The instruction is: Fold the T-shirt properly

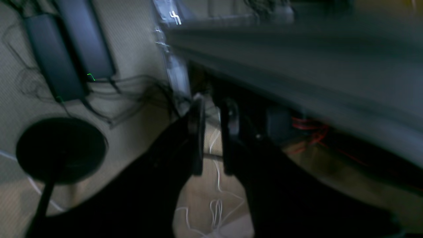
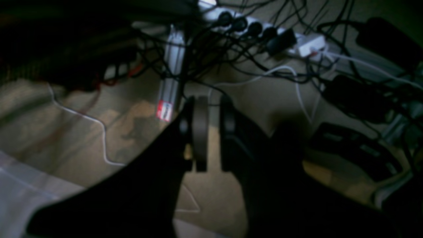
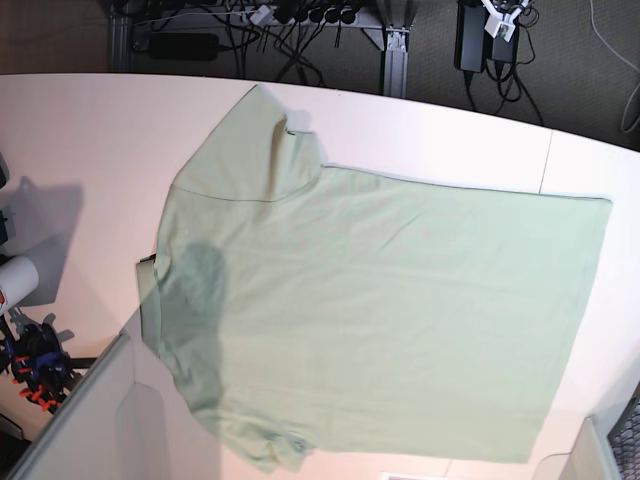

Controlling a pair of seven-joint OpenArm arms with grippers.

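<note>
Base view: T-shirt (image 3: pixel 380 320) flat, smooth mint fabric, on white table (image 3: pixel 90 130); both hands slightly parted, empty.

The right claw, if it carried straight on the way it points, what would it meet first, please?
Probably the floor below, just short of the tangled cables; nothing nearer shows ahead of the right claw, though depth is unclear.
</note>
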